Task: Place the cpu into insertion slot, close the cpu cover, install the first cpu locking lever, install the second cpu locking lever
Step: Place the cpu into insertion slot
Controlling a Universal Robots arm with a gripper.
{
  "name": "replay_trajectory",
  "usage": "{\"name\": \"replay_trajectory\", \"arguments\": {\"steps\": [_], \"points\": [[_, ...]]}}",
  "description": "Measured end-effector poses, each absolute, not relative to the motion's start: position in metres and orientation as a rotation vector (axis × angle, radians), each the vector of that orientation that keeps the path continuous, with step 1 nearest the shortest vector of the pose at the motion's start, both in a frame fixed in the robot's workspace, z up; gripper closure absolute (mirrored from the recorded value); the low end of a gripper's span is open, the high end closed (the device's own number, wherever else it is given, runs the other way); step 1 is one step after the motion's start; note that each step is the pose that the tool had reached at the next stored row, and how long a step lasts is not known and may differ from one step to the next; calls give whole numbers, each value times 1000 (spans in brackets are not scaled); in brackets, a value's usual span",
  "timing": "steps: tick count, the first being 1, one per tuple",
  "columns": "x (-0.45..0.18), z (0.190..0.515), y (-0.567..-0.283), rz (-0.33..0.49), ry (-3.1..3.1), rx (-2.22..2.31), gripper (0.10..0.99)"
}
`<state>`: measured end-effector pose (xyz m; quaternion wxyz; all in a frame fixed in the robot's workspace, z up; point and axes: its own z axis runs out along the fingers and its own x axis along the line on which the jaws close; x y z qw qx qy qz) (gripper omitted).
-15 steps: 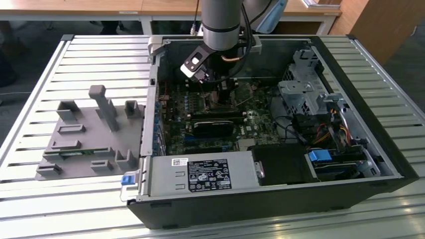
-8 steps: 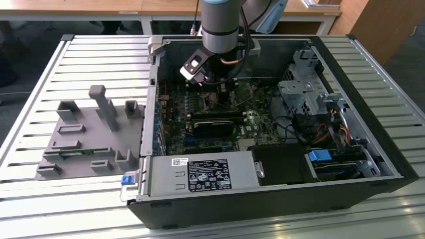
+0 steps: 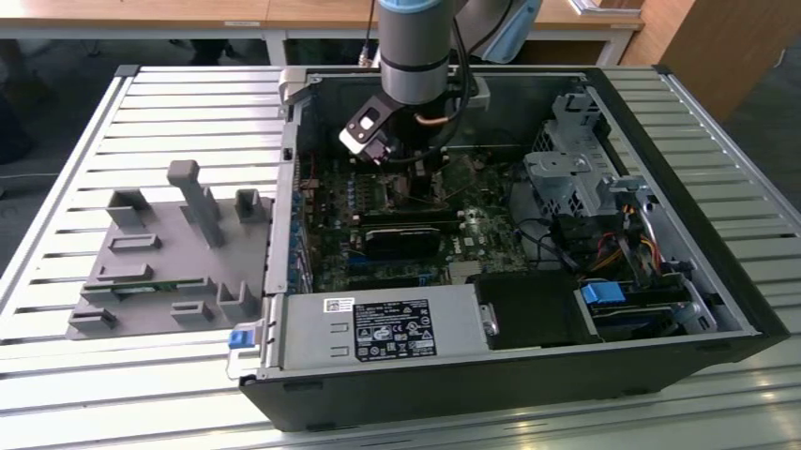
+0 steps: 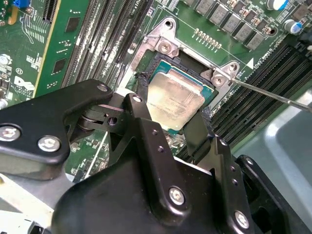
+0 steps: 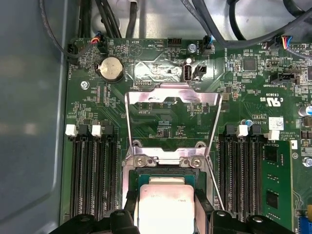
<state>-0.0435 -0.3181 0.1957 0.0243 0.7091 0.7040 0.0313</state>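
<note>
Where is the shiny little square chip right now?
In both wrist views the pale silvery square cpu sits at the dark metal-rimmed insertion slot amid the green motherboard, clasped by the black gripper, with long black memory slots on either side.

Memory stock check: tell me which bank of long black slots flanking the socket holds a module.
The bank farther from the grey case wall: a green module stands in it. The other bank's slots are all empty.
</note>
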Motion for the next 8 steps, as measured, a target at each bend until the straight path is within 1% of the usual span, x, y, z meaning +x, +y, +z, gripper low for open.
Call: {"name": "replay_trajectory", "arguments": {"steps": [8], "points": [[-44,192,-318,95,2178,2195,545]]}}
